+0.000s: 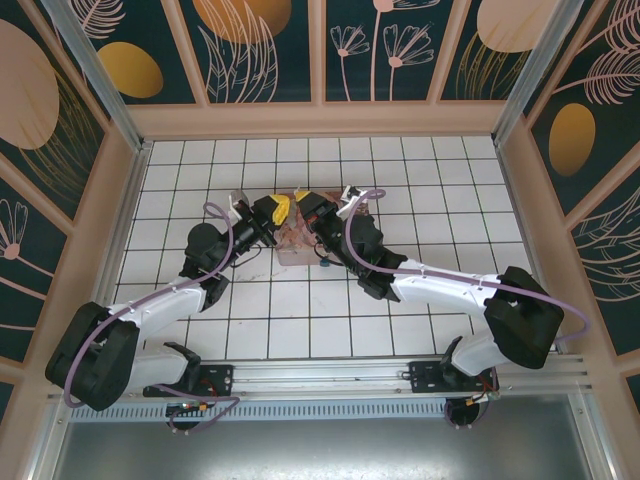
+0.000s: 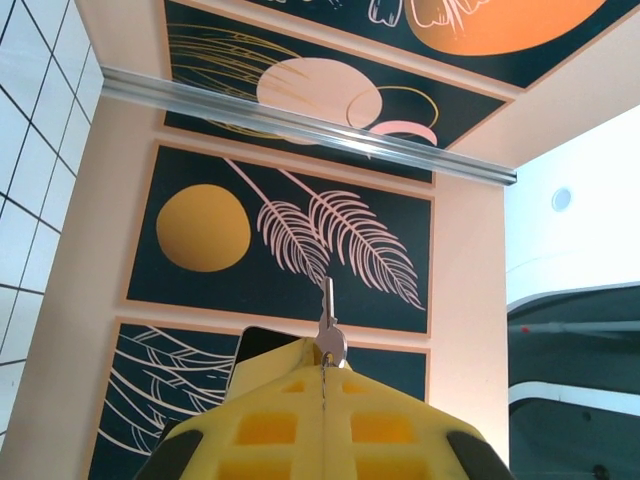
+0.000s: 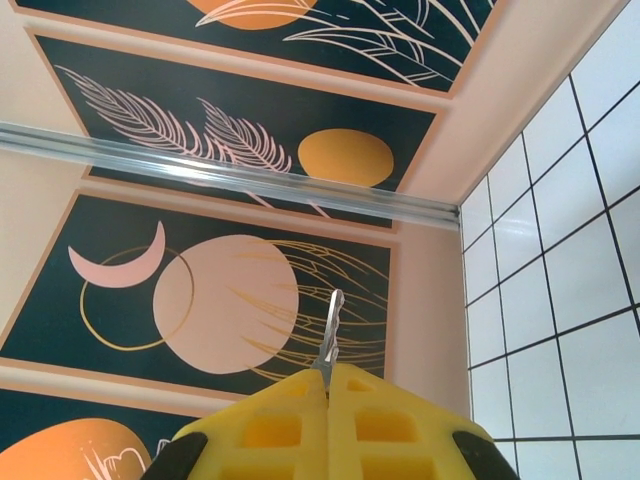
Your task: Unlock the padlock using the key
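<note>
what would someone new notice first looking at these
The left arm and right arm meet tip to tip at the middle of the white tiled table, beside a pinkish tin. In the left wrist view the yellow left fingers are shut on a small silvery key that pokes out against the leaf-painted wall; the right fingers pinch a thin metal piece too slim to identify.

Two arms reach in from the near edge of the white tiled desk [image 1: 450, 200]. The left tool [image 1: 283, 210] and right tool [image 1: 304, 201] sit side by side near its middle. A pinkish box [image 1: 297, 245] lies just before them. A small silvery metal key [image 2: 329, 325] juts from the left tool's tips, and a thin silvery metal piece [image 3: 329, 335] from the right's.
</note>
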{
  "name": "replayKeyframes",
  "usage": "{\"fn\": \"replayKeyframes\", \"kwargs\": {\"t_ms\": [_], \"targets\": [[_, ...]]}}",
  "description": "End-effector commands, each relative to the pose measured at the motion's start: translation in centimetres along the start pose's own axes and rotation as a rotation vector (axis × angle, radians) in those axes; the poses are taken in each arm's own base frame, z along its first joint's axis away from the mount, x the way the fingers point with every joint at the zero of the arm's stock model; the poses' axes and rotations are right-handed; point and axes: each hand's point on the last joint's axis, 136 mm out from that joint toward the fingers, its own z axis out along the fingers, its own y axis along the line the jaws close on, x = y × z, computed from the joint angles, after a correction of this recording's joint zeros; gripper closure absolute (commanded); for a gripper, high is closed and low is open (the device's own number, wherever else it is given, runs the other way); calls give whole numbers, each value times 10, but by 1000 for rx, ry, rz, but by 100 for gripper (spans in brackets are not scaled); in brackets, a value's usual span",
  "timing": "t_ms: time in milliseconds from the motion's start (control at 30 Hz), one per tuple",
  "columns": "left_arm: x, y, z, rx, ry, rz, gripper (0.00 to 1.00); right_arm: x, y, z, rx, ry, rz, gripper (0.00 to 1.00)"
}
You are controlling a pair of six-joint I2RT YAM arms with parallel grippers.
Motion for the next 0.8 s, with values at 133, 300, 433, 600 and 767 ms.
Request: {"fn": "replayKeyframes", "kwargs": {"t_ms": [133, 300, 433, 600, 767], "targets": [[-3, 10, 9, -111, -6, 267, 100, -41, -24, -45, 123, -159, -47, 65], [-11, 32, 10, -265, 7, 510, 100, -66, -50, -84, 226, -170, -154, 58], [-12, 41, 12, -347, 57, 683, 100, -78, -68, -98, 244, -97, -228, 48], [-10, 50, 15, -392, 146, 859, 100, -80, -73, -102, 168, 4, -301, 42], [0, 57, 20, -373, 264, 996, 100, -64, -51, -97, 15, 125, -435, 46]]}}
